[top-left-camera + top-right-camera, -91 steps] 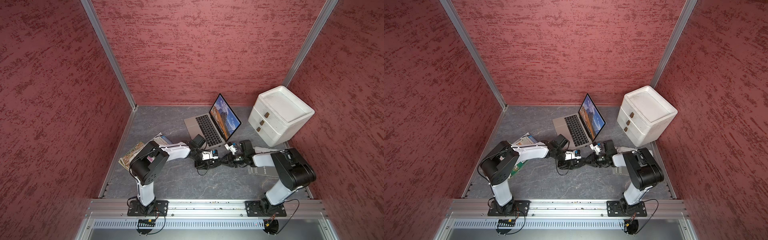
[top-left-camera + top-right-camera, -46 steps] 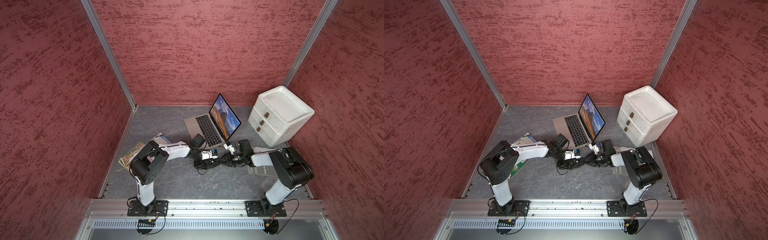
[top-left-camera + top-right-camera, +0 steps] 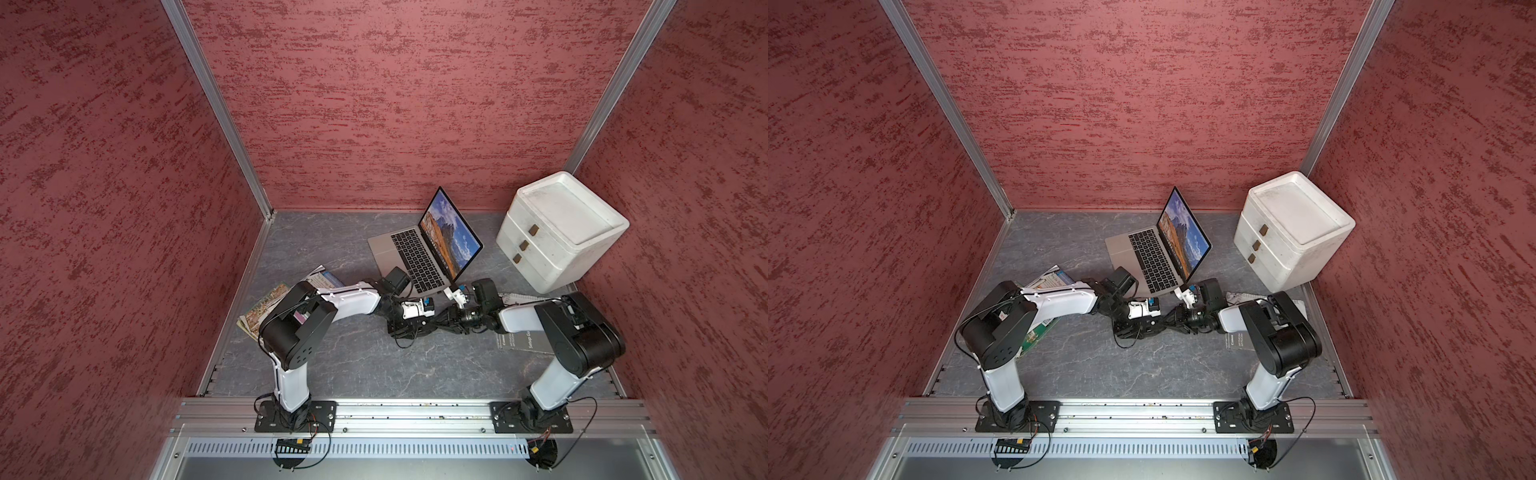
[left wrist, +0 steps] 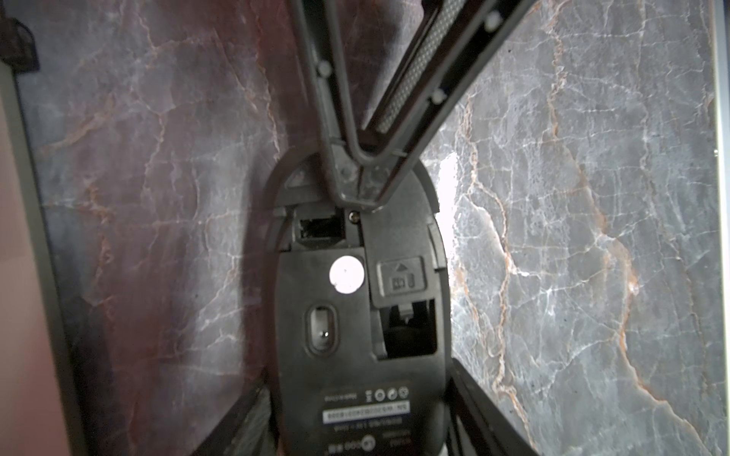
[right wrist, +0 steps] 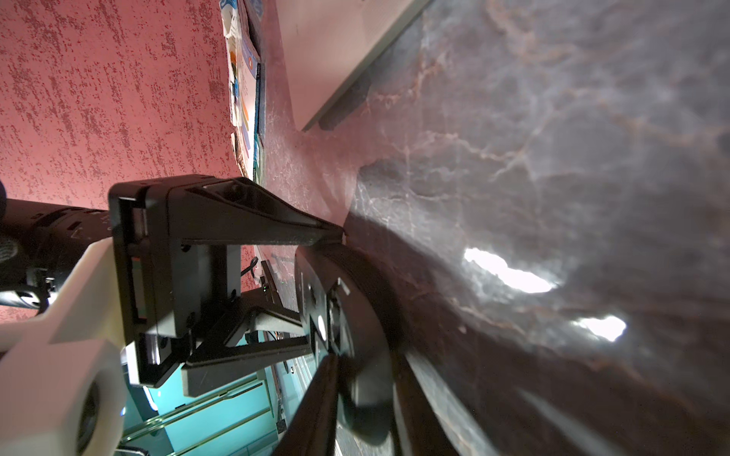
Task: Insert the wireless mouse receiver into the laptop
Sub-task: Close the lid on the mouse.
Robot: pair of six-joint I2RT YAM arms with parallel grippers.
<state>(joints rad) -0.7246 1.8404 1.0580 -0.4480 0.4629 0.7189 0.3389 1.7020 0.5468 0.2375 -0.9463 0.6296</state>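
Observation:
The silver laptop (image 3: pixel 415 257) (image 3: pixel 1152 257) stands open at the back with its mountain wallpaper lit. In front of it my left gripper (image 4: pixel 355 379) (image 3: pixel 426 326) is shut on a black mouse (image 4: pixel 355 316), whose underside faces the left wrist camera. My right gripper (image 4: pixel 357 189) (image 5: pixel 363 363) (image 3: pixel 438 322) reaches in from the opposite side. Its tips stand close together on the mouse's end, beside a small dark slot (image 4: pixel 318 233). The wireless mouse receiver is hidden. I cannot tell whether it sits in that slot or between those tips.
A white drawer unit (image 3: pixel 557 232) stands at the back right. Magazines (image 3: pixel 266 307) lie under my left arm, and a dark booklet (image 3: pixel 523 340) lies under my right arm. The laptop's near corner (image 5: pixel 335 51) is close to both grippers. Red walls enclose the table.
My right arm has edged slightly towards the left gripper and the mouse. The left arm and the mouse have stayed where they were.

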